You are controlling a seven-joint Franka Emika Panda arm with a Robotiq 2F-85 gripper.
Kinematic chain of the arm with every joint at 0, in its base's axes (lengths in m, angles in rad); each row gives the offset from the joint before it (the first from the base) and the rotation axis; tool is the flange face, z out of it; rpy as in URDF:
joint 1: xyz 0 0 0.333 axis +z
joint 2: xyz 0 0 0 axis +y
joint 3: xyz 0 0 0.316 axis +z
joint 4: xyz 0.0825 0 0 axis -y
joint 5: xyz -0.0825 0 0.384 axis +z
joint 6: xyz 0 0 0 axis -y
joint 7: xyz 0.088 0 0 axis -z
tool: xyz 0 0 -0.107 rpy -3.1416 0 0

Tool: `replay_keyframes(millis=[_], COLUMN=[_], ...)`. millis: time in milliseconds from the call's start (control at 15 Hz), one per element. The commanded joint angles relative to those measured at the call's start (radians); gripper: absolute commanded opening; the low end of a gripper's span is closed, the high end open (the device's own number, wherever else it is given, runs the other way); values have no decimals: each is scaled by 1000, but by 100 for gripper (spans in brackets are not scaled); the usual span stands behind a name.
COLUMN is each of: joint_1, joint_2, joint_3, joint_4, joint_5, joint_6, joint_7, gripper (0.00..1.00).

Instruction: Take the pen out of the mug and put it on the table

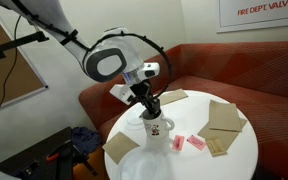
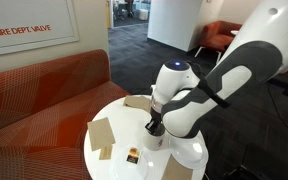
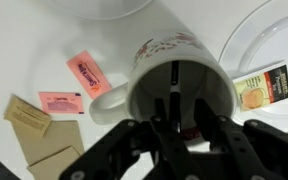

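Jaws of the gripper (image 3: 176, 118) are being shown narrowed but not fully closed, reaching down at the mouth of the white mug (image 3: 172, 48), with one finger on either side of the black pen (image 3: 174, 78). Whether the pads are pressing on the pen cannot be told. The pen is being seen inside the mug, along its inner wall. The mug is being carried upright by the round white table (image 3: 24, 50), with its handle turned toward two pink packets (image 3: 87, 72) lying near it. Brown napkins (image 3: 29, 115) are being shown beyond the packets, a tea bag sachet (image 3: 262, 88) on the mug's other side, and a clear plate (image 3: 274, 35) under that sachet. In both exterior views the gripper (image 1: 149, 105) (image 2: 154, 128) is being shown directly above the mug (image 1: 156, 128) (image 2: 156, 140), with a red-brown sofa (image 1: 204, 75) curving behind the table (image 1: 239, 160).
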Motion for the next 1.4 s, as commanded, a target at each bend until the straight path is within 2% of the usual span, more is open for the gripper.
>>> replay_keyframes(millis=[0, 133, 200, 267, 400, 867, 1333], joint_1=[40, 47, 50, 51, 57, 68, 62], joint_2=[16, 19, 18, 15, 6, -61, -208], joint_3=[-41, -46, -47, -45, -49, -67, -71], joint_4=[10, 11, 10, 8, 1, -63, -152], joint_5=[-34, -37, -37, -36, -37, -31, -21], joint_6=[33, 31, 31, 31, 35, 106, 148], joint_7=[61, 70, 74, 73, 74, 83, 101], gripper=[11, 8, 1, 0, 3, 3, 3])
